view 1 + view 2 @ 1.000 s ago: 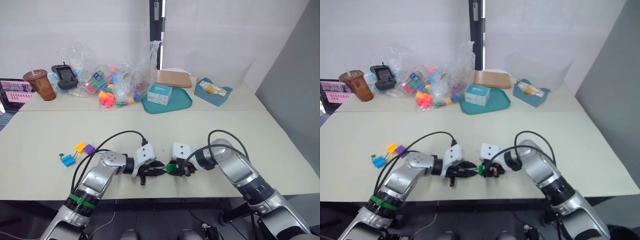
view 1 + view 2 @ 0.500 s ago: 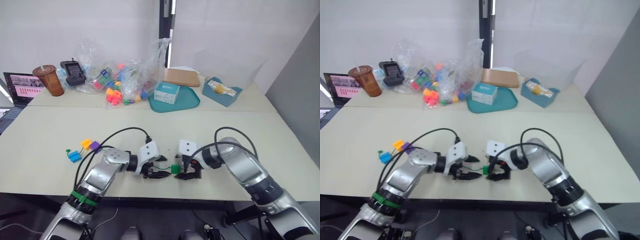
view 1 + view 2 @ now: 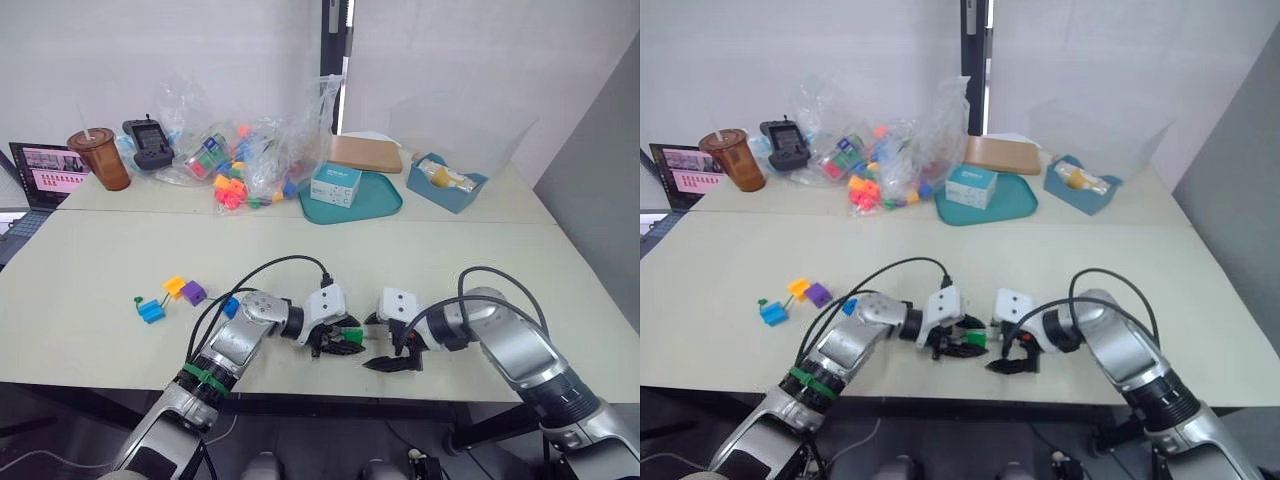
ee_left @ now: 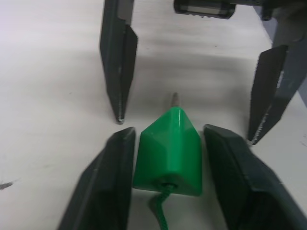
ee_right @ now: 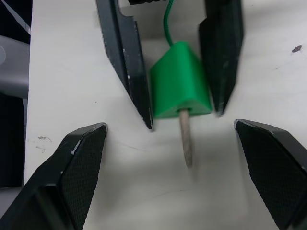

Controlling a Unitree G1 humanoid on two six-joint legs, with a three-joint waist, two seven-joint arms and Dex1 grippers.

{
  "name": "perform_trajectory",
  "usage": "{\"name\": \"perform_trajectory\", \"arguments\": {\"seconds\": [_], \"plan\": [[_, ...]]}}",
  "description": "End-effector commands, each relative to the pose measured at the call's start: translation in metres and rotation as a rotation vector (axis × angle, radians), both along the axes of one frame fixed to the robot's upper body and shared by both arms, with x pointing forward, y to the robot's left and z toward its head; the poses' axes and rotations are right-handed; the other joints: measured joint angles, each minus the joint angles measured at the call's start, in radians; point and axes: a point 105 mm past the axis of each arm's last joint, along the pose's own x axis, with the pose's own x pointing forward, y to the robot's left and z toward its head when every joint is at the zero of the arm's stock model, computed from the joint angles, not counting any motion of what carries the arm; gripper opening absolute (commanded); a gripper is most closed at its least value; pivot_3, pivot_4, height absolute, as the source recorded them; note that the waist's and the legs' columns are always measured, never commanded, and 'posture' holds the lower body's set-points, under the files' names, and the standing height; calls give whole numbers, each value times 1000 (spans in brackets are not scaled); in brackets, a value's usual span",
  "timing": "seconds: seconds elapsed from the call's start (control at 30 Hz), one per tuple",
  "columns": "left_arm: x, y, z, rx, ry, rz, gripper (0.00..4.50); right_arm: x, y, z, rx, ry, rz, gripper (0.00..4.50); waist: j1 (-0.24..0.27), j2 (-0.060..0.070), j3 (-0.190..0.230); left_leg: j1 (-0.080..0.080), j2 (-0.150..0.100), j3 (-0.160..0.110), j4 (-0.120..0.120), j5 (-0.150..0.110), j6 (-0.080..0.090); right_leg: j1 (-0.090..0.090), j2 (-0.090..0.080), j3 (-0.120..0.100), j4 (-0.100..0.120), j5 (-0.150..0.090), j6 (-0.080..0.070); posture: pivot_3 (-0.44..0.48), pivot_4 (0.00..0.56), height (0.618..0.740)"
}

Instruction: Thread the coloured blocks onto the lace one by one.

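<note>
A later threading is judged to be in hand. The green block [image 4: 169, 151] is seen between the fingers of the left claw [image 3: 345, 338], near the front edge of the bench [image 3: 420, 270]. In the left wrist view the fingers flank the block closely, one touching or nearly touching its side, the other with a sliver of gap; whether it is truly clamped cannot be told. The lace [image 4: 159, 213] is already passed through the block: green cord trails from the face nearest the left wrist, and the stiff tip [image 5: 186, 139] sticks out of the opposite face.

The long axis of block and tip runs roughly level along the bench, the tip pointing away from the left claw and towards the right claw [image 3: 392, 363]. The right claw is held wide apart with nothing in it, just beyond the tip, its fingers to either side of that line.

The next move is judged to call for the right claw to be brought over the tip and closed on it, so the lace can be drawn through.

The yellow block [image 3: 174, 287], purple block [image 3: 193, 293], light blue block [image 3: 152, 311] and dark blue block [image 3: 230, 306] lie already threaded on the lace, well off to the left.
</note>
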Motion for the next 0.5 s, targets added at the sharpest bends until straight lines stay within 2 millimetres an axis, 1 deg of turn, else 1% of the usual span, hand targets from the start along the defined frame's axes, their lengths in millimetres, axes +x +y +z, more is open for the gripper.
{"name": "perform_trajectory", "arguments": {"seconds": [0.03,0.2,0.23,0.27,0.33,0.4,0.5], "plan": [[-12,3,-15,55,44,-52,1212,3,-6,-7,-19,14,-17,4500,-1,0,0,1,0,0,0,0,0,1,0,0,0,0,0,0,150,740],[-12,10,-16,71,48,-49,1211,5,-7,-11,-44,10,-7,4500,-8,0,0,1,0,0,0,0,0,1,0,0,0,0,0,0,150,740],[-11,10,-16,73,47,-48,1210,5,-8,-11,-50,7,-5,3955,-8,0,0,1,0,0,0,0,0,1,0,0,0,0,0,0,150,740],[-11,11,-16,74,47,-48,1210,6,-8,-12,-60,2,-2,3724,-8,0,0,1,0,0,0,0,0,1,0,0,0,0,0,0,150,740],[-12,12,-16,78,46,-46,1208,5,-6,-11,-54,1,10,3081,-9,0,0,2,0,0,0,0,0,1,0,0,0,0,0,0,150,740],[-12,12,-17,82,48,-44,1206,3,-4,-11,-59,-5,29,2305,-10,0,0,2,0,0,0,0,0,2,0,0,0,0,0,0,150,740],[-11,13,-16,82,52,-39,1205,2,-4,-12,-64,-12,37,1344,-11,0,0,2,0,0,0,0,0,2,0,0,1,0,0,0,150,740]]}}
